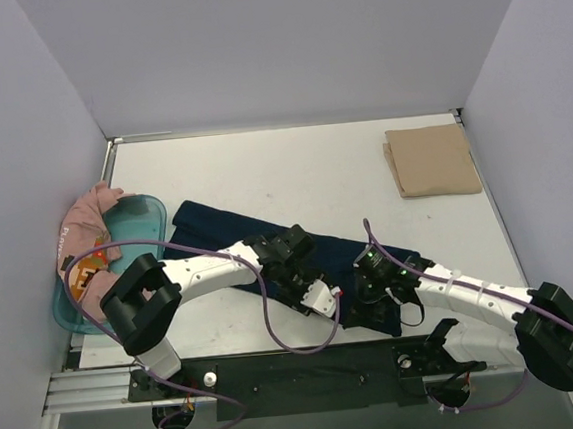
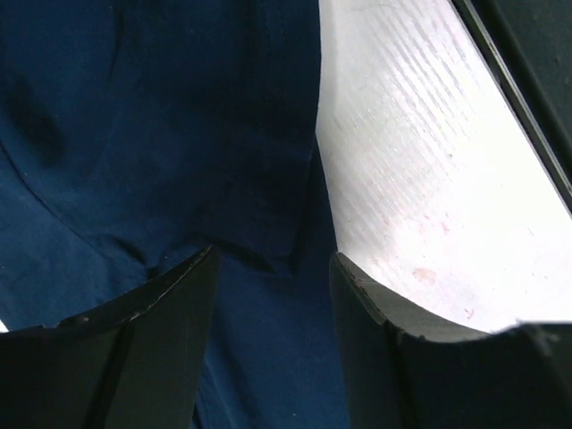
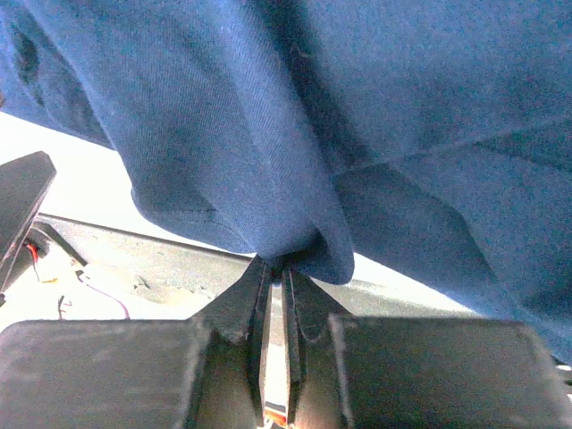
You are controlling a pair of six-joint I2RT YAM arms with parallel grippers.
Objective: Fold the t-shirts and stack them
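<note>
The navy t-shirt [image 1: 218,229] is lying unfolded across the middle of the table [image 1: 292,164], running at a slant from near the teal tub [image 1: 146,219] down toward the near edge on the right side. It's rumpled, not flat.

The right gripper [image 1: 375,289] has the near right end of it. In the right wrist view its fingers are squeezed almost together on a bunched fold of the navy cloth [image 3: 357,107], with the cloth draping away from the pinch point [image 3: 277,264] and bare table showing underneath. So that bit looks lifted a little.

The left gripper [image 1: 313,290] sits just beside the right one, over the shirt's near edge. Its wrist camera shows the two fingers [image 2: 152,340] spread well apart with the navy fabric [image 2: 161,134] and a hem line showing in the gap [image 2: 274,257] between them — not gripping anything, and I can't tell if the tips actually touch the cloth. White tabletop [image 2: 429,179] is right next to the hem on that side.

The other two shirts: the tan-beige t-shirt [image 1: 432,160] is folded into a neat rectangle at the far right of the table, well apart from the arms. The pink t-shirt [image 1: 87,227] is heaped in the tub at the left edge, spilling over the rim, with a bit of its print showing.
</note>
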